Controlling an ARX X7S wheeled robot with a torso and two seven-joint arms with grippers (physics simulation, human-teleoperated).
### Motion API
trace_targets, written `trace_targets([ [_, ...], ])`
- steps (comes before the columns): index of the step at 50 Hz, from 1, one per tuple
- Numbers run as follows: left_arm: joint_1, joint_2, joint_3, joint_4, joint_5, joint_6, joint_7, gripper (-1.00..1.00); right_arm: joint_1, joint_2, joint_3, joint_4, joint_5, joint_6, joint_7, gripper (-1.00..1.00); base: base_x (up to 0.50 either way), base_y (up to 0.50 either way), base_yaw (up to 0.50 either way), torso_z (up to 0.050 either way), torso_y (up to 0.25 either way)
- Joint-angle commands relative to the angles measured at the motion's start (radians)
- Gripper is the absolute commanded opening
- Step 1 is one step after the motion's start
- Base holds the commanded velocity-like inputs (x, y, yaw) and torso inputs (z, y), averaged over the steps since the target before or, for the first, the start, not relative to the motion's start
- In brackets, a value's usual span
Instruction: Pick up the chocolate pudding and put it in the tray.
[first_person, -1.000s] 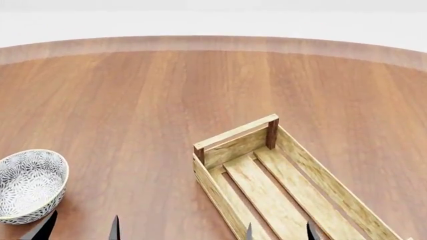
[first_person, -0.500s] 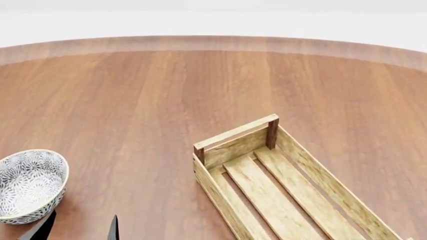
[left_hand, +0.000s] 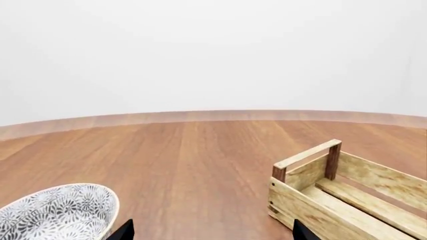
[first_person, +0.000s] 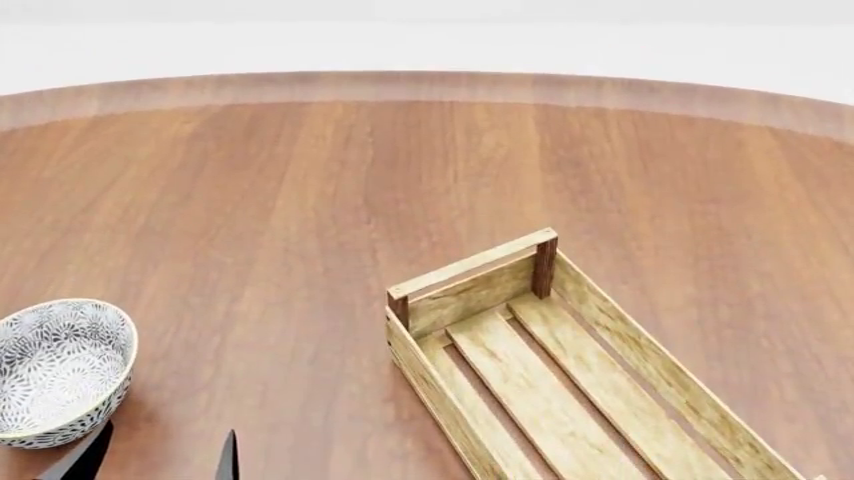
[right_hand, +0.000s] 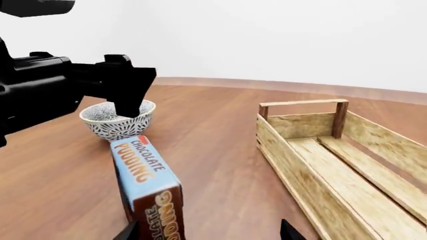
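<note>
**Pudding carton upright on the bench, beside the crate**

The right gripper (right_hand: 207, 231) is spread, grasping nothing. Just beyond stands the chocolate pudding (right_hand: 147, 182), lettered "CHOCOLATE PUDDING", beside the tray (right_hand: 320, 165). Farther off, the left gripper (right_hand: 127, 97) hangs beside a patterned bowl (right_hand: 119, 121), jaws released.

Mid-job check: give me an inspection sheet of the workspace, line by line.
Surface: round wooden table, no spills seen.
Job's things: chocolate pudding upright on the table, outside the tray; tray empty as far as visible.
Clutter: patterned bowl beside the left gripper.
Grippers: left gripper open, holding nothing; right gripper open, left tip by the pudding's near end, right tip well clear of it, contact unclear.
Cables: nothing seen.
Surroundings: plain white wall.
</note>
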Motion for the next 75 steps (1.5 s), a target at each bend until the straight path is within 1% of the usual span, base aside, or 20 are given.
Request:
trace_targets([
  [1,-0.004,-0.002,0.008,-0.017,-0.003,0.012,-0.006,1.0,-0.018,0.0,-0.048,0.065,-0.026,-0.057,-0.026,1.0,0.0,0.0,0.0,0.0,0.0],
  [12,-0.007,-0.005,0.013,-0.021,-0.009,0.014,-0.013,1.0,0.057,-0.025,-0.091,0.159,-0.029,-0.041,-0.055,1.0,0.0,0.0,0.0,0.0,0.0],
  [19,-0.007,-0.006,0.018,-0.035,-0.012,0.029,-0.014,1.0,0.156,-0.055,-0.106,0.266,-0.003,-0.015,-0.084,1.0,0.0,0.0,0.0,0.0,0.0],
  [26,-0.009,-0.009,0.024,-0.022,-0.014,0.017,-0.02,1.0,0.216,-0.066,-0.119,0.307,-0.004,0.016,-0.096,1.0,0.0,0.0,0.0,0.0,0.0],
  [27,-0.007,-0.009,0.026,-0.018,-0.014,0.016,-0.022,1.0,0.242,-0.073,-0.135,0.308,-0.001,0.047,-0.113,1.0,0.0,0.0,0.0,0.0,0.0],
  [31,-0.008,-0.011,0.029,-0.012,-0.016,0.011,-0.024,1.0,0.257,-0.079,-0.149,0.331,-0.009,0.049,-0.118,1.0,0.0,0.0,0.0,0.0,0.0],
  [32,-0.008,-0.009,0.035,-0.008,-0.014,0.008,-0.025,1.0,0.331,-0.103,-0.197,0.299,-0.038,0.152,-0.153,1.0,0.0,0.0,0.0,0.0,0.0],
  [47,-0.01,-0.015,0.045,-0.01,-0.02,0.012,-0.031,1.0,0.36,-0.103,-0.221,0.31,-0.042,0.163,-0.15,1.0,0.0,0.0,0.0,0.0,0.0],
  [75,-0.022,-0.02,0.06,-0.039,-0.028,0.03,-0.042,1.0,0.349,-0.07,-0.216,0.27,-0.016,0.163,-0.126,1.0,0.0,0.0,0.0,0.0,0.0],
])
